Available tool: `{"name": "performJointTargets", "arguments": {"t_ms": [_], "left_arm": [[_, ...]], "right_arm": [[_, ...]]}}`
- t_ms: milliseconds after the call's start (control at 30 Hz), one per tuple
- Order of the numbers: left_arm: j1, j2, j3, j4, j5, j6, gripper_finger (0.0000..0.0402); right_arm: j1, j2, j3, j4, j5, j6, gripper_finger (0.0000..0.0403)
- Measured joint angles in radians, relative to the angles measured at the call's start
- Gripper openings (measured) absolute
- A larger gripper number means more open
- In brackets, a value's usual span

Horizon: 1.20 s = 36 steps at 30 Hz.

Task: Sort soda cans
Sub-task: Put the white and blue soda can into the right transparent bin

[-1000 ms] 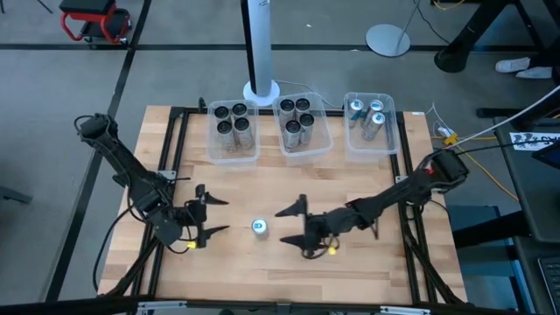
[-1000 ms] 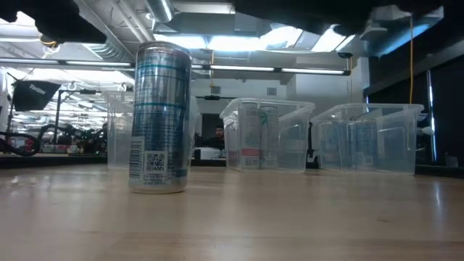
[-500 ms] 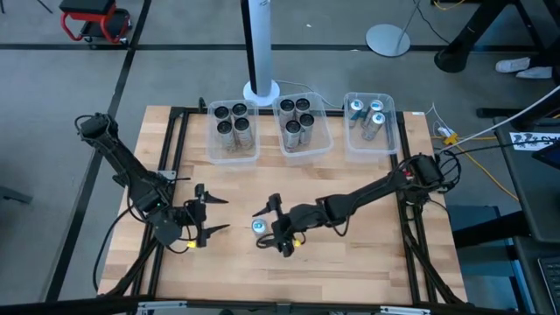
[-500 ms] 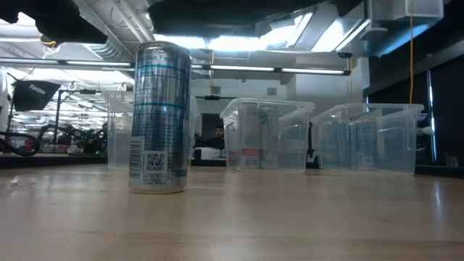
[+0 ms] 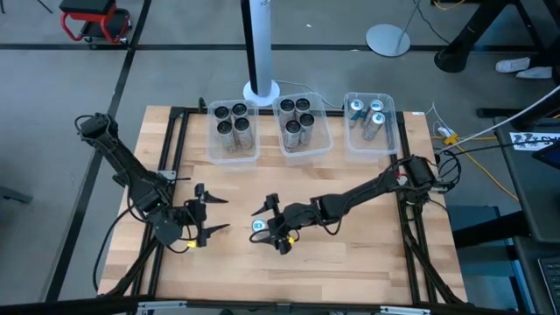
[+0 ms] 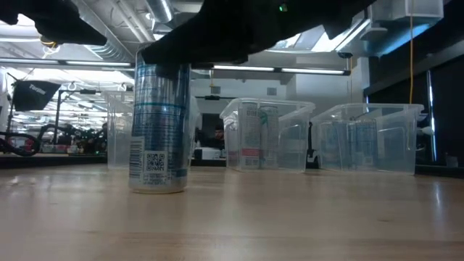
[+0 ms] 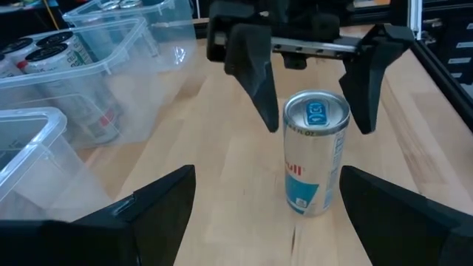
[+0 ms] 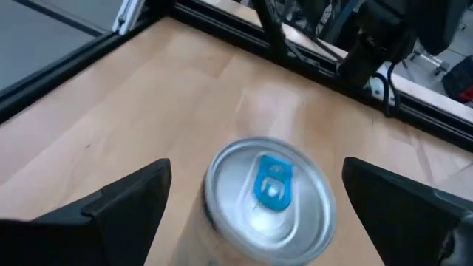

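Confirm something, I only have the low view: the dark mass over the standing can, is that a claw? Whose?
Observer: Right claw. From above, its open fingers straddle the upright can, not closed on it.
Operator: Lid colour?
Observer: Silver with a blue tab, per the right wrist view.
Operator: Left arm?
Observer: Left claw sits open to the left of the can, apart from it.

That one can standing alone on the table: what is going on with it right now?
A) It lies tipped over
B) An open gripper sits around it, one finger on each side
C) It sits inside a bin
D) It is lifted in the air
B: the right gripper stands open astride the upright can, which rests on the table.
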Motion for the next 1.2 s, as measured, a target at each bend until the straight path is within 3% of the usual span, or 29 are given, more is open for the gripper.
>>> {"name": "performJointTargets", "arguments": {"t_ms": [333,867,1200], "left_arm": [[0.000,0.000,0.000,-0.008,0.000,-0.011,0.0324],[0.000,0.001,0.000,-0.014,0.000,-0.011,0.0324],[-0.009,0.001,0.000,-0.015,0.000,-0.011,0.0324]], "right_arm": [[-0.005,0.013,0.001,0.024,-0.012,-0.008,0.0380],[-0.005,0.038,0.001,0.091,-0.055,-0.053,0.0234],[0.000,-0.082,-0.001,-0.069,-0.005,-0.173,0.0234]]}}
